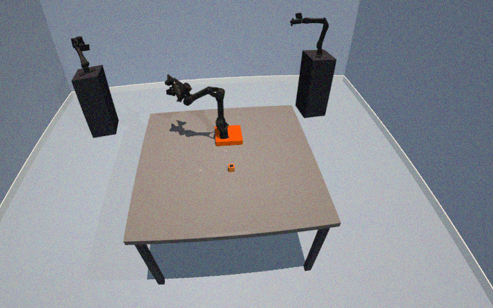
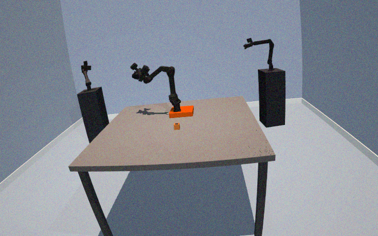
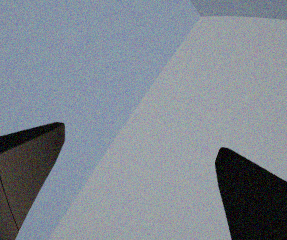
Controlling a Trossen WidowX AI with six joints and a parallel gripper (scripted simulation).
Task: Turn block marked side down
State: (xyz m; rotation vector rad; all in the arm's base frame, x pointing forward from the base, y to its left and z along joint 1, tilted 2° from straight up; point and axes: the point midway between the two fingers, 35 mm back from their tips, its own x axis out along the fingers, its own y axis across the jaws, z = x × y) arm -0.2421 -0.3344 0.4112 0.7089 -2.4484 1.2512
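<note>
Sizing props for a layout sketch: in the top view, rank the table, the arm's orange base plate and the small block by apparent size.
1. table
2. orange base plate
3. block, smallest though nearer the camera than the plate.

Arm [image 2: 167, 76]: black all over, slim tubular links joined by rounded, thicker joint housings.
Base [image 1: 229, 135]: flat bright orange rectangular block, with a short black column [image 2: 175, 103] rising from it.
Hand [image 1: 173, 87]: black, blocky, a cluster of small boxy parts at the arm's tip.
Fingers: matte dark, tapering to blunt points; the left one shows a brownish flat inner face in the wrist view.
Markings: too small to make out.
</note>
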